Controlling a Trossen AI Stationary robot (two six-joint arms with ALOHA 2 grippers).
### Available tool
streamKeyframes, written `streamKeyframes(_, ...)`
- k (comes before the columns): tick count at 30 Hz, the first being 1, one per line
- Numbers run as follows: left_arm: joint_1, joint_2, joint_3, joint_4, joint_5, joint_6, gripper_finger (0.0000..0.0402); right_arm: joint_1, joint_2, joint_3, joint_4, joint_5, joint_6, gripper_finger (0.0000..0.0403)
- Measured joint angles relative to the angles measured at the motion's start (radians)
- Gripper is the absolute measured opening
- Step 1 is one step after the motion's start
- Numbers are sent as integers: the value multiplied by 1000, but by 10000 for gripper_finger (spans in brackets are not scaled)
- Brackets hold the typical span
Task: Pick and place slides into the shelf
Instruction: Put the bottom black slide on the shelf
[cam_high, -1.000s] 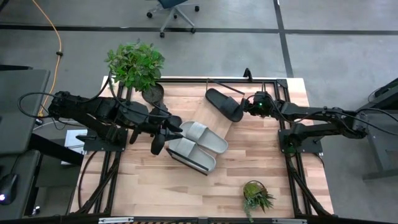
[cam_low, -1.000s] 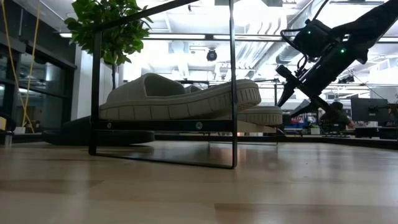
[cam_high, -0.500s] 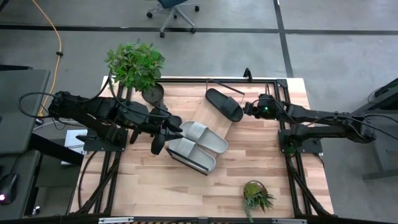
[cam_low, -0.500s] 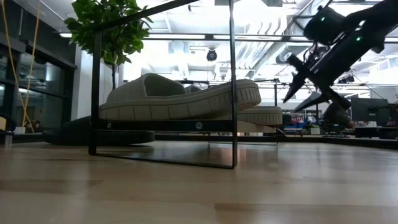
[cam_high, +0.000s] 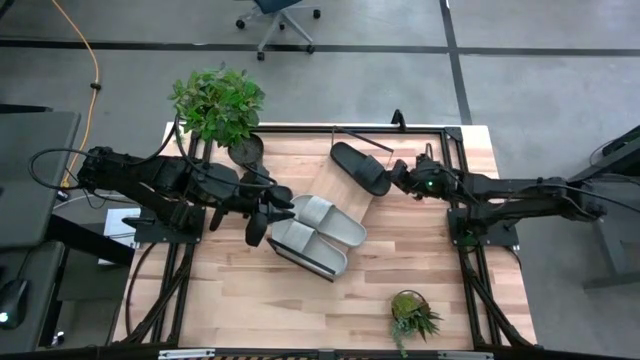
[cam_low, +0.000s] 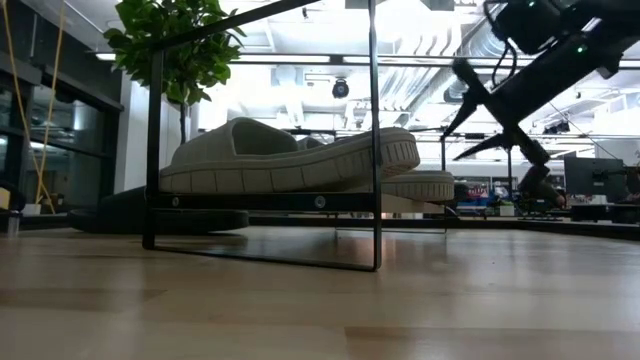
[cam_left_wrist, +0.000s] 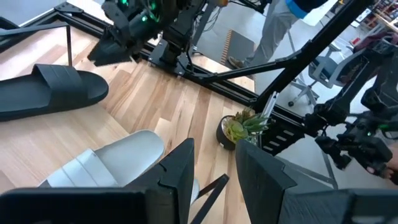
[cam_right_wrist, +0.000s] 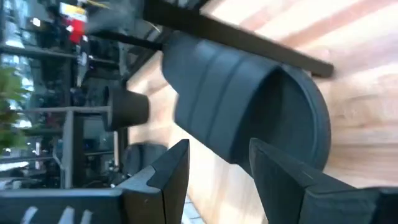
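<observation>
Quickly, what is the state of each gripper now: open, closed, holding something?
Left gripper: open, holding nothing, above a grey slide.
Right gripper: open, holding nothing, beside the black slide.

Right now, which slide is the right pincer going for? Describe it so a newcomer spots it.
Start at the big potted plant at the table's far edge, then go along that edge toward the right arm. The black slide lies alone there, just ahead of the open right pincer. The grey-green pair sits mid-table, by the left pincer.
</observation>
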Motion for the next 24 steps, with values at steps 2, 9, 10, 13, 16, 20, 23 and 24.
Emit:
streamKeyframes(2, 0, 0, 0, 0, 0, 0, 108, 10, 39, 0, 22, 1, 27, 158)
streamKeyframes(9, 0, 0, 0, -1, 0, 0, 108, 27, 143, 0, 105, 54, 83, 158)
streamKeyframes(10, 0, 0, 0, -3, 0, 0, 108, 27, 154, 0, 122, 53, 87, 158)
streamKeyframes(13, 0, 0, 0, -20, 0, 0, 108, 27, 186, -1, 148, 57, 112, 158)
streamKeyframes(16, 0, 0, 0, -25, 0, 0, 108, 27, 214, -1, 173, 80, 133, 158)
streamKeyframes(20, 0, 0, 0, -25, 5, 1, 108, 27, 241, -1, 206, 96, 150, 158)
streamKeyframes(23, 0, 0, 0, -25, 8, 2, 108, 27, 260, -2, 228, 96, 151, 158)
streamKeyframes(24, 0, 0, 0, -25, 9, 2, 108, 27, 267, -2, 232, 96, 152, 158)
